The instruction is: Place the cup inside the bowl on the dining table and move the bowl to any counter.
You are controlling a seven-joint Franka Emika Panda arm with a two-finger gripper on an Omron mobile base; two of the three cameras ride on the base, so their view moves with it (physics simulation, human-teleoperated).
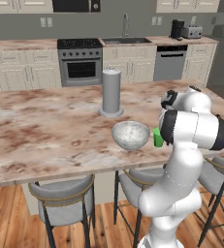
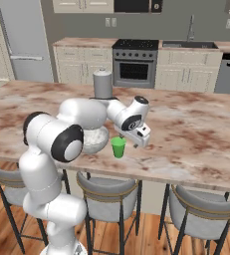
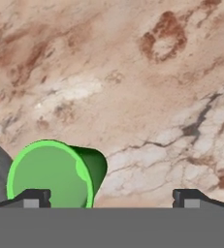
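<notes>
Your gripper [image 3: 111,198] hangs low over the dining table [image 1: 45,131] with its two finger tips spread wide apart and nothing between them. In the hand view the left fingertip [image 3: 32,197] sits right in front of the green cup [image 3: 53,172], while the right one stands over bare marble, so the cup lies off toward the left finger rather than centred between the two.

In the right base view you can see the cup [image 2: 118,147] standing upright on the table just to the left of and slightly below the gripper [image 2: 140,141]; whether the finger touches it I cannot tell. The speckled grey-white bowl [image 1: 131,134] sits just beyond the cup on the side away from the gripper, close beside it, and its curved wall shows at the left edge of the hand view. A tall grey cylinder [image 1: 111,92] stands farther back on the table, behind the bowl, well apart from your gripper.
</notes>
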